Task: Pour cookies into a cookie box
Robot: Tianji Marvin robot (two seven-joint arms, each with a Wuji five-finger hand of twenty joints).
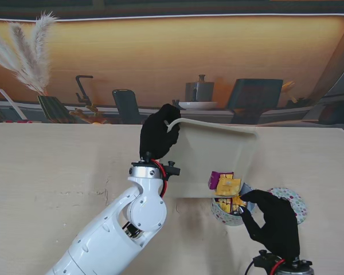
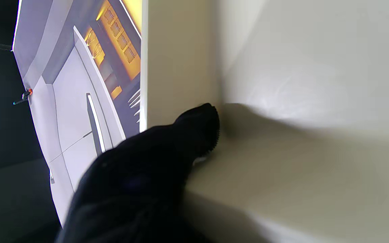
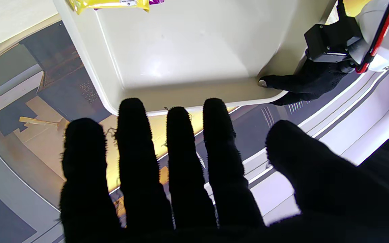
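The tilted tray (image 1: 218, 160) hides part of the round box (image 1: 232, 213) under its lower edge. The right hand (image 1: 275, 223) covers the box's near rim, but its fingers are spread and hold nothing. The wrapped cookies (image 1: 226, 184) are too small to count.

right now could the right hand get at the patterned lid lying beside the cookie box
Probably yes. The right hand rests at the cookie box, and the lid lies just right of it on the table with nothing on top; the tilted tray hangs over the box's other side.
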